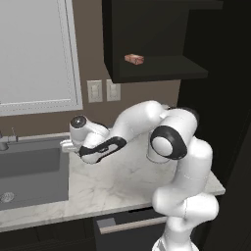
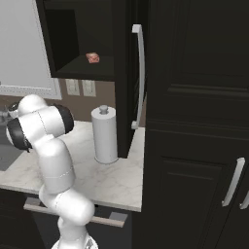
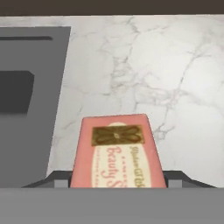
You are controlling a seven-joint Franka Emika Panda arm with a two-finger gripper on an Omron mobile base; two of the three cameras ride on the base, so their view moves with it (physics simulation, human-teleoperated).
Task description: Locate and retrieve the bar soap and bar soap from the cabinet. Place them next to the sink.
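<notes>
In the hand view, a bar of soap (image 3: 117, 153) is sitting between the jaws, which are clamped on its sides; its pink face with a gold emblem and script lettering is pointing toward the camera. Beneath it the marble counter (image 3: 175, 78) is spreading out, and the grey rim of the sink (image 3: 30, 87) is lying just beside it on the left of that view.

From the left base view, the gripper (image 1: 67, 145) is hovering low over the counter right at the sink's near edge, with the white arm (image 1: 142, 122) bending across toward it. The soap itself is too small to make out there, likely hidden by the hand. The sink (image 1: 29, 169) is showing a round drain at its bottom. A drawer with a pale handle (image 1: 122, 225) is standing closed below the counter.

Farther back, a paper-towel roll (image 2: 104, 133) is standing upright on the counter. Above, the second bar of soap (image 1: 134, 59) is resting on the shelf of the black cabinet (image 1: 147, 29), well apart from the first.
</notes>
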